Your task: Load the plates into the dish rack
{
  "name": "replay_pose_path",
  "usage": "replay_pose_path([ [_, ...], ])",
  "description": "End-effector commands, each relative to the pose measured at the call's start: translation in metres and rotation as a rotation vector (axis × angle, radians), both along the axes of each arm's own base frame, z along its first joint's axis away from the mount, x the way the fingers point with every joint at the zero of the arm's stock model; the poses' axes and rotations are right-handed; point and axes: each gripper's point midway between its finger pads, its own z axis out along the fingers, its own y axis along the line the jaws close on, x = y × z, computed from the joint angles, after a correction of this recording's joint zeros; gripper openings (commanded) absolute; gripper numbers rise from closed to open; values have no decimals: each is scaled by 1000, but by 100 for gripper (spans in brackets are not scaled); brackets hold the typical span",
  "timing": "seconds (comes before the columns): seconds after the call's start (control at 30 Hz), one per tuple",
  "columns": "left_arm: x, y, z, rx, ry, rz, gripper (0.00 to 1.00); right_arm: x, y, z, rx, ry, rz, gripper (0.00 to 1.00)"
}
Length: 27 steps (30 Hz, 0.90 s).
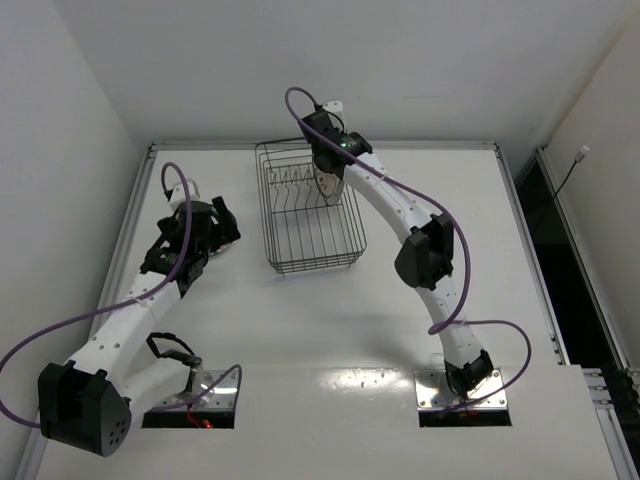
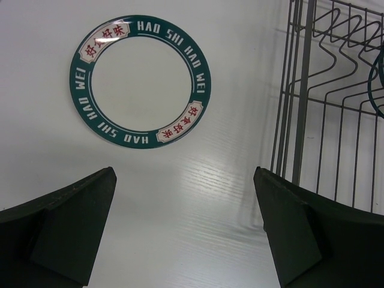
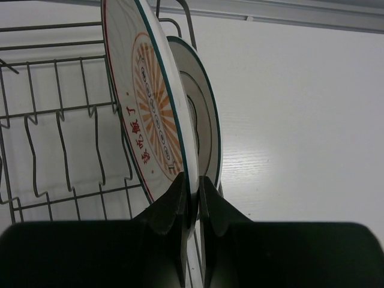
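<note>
Right end effector tight on orange plate, left end effector apart over glossy white table between white walls.

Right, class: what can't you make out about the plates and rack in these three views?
Orange plate, right wrist: top cropped by frame; bottom hidden by right claw, seating unclear.
Second plate behind it: mostly covered.
Teal-ring plate, top view: mostly hidden under left arm.
</note>
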Motion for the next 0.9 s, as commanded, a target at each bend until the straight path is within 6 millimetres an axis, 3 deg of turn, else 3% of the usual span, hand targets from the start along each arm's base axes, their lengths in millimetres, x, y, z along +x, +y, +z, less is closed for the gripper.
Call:
replay_pose_path([
  [0.0,7,-1,12,17,-48,-3,99,-8,8,-21,34,81,38,0],
  [0.27,0,14,6,93,-27,36,99,-34,34,-57,174,241,105,3],
  [0.37,0,16,6,106,-26,40,99,-41,47,-38,264,243,138,18],
  [0.47,-3,23,4,107,-19,84,99,-43,39,-15,315,228,140,27],
  [0.67,-7,40,-16,-3,21,233,99,-62,39,27,418,238,215,33],
  [0.8,-9,51,-34,-153,38,350,99,-74,37,92,536,157,320,47],
  [0.83,-7,60,-37,-226,27,424,99,-81,40,102,550,151,368,51],
  [0.87,-5,58,-45,-289,32,427,99,-91,40,125,599,136,419,56],
])
